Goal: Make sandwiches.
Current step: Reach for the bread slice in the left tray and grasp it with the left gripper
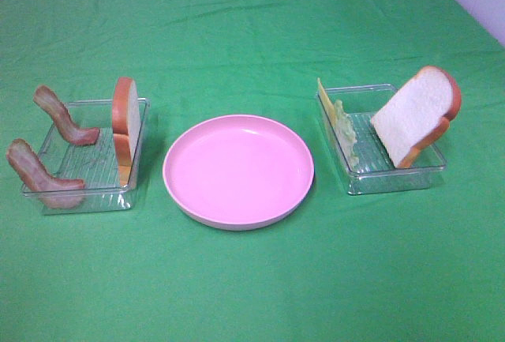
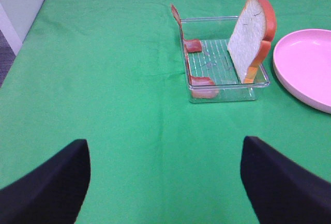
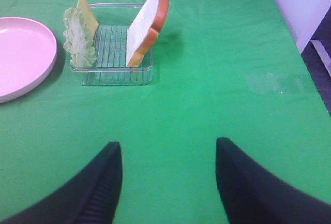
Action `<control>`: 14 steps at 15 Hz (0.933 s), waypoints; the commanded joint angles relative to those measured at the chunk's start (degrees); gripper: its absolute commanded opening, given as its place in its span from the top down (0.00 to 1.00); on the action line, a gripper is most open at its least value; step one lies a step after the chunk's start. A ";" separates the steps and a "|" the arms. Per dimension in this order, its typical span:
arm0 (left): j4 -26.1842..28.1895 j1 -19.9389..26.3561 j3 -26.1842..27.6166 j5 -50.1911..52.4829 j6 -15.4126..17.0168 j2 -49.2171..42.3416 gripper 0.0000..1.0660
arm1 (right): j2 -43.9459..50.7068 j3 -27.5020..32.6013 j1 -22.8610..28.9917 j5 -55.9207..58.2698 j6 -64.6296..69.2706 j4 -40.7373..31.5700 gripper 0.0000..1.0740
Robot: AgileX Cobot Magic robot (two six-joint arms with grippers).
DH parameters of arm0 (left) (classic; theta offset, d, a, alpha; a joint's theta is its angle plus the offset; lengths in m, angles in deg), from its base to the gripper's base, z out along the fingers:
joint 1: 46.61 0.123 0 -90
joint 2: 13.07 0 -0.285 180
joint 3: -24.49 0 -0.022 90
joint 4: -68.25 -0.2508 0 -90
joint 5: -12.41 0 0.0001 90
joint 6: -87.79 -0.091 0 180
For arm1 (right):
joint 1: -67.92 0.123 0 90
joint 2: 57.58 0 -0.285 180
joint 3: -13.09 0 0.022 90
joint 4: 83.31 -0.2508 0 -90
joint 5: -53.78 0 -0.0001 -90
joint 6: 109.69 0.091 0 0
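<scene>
The sandwich parts stand apart in two clear trays. The left tray (image 1: 87,200) (image 2: 227,94) holds an upright bread slice (image 1: 126,117) (image 2: 252,32) and two bacon strips (image 1: 63,117) (image 2: 201,81). The right tray (image 1: 394,180) (image 3: 116,76) holds a leaning bread slice (image 1: 417,117) (image 3: 147,27), lettuce (image 1: 346,129) (image 3: 78,40) and a cheese square (image 1: 323,97) (image 3: 85,9). My left gripper (image 2: 164,144) is open, well short of its tray. My right gripper (image 3: 168,144) is open too, holding nothing. Neither shows in the exterior view.
A round pink plate (image 1: 237,172) (image 2: 305,63) (image 3: 20,53) with nothing on it sits between the trays on the green cloth (image 1: 252,295). The cloth's far edges meet a pale wall at the back corners.
</scene>
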 commanded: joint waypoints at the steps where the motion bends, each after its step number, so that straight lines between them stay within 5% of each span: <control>1: 0.34 0.06 -0.11 0.52 0.29 -1.26 0.28 | 0.86 0.17 -0.34 -0.46 -0.29 0.00 0.51; 14: 0.34 0.06 -0.11 0.52 0.29 -1.26 0.28 | 0.86 0.17 -0.34 -0.46 -0.29 0.00 0.51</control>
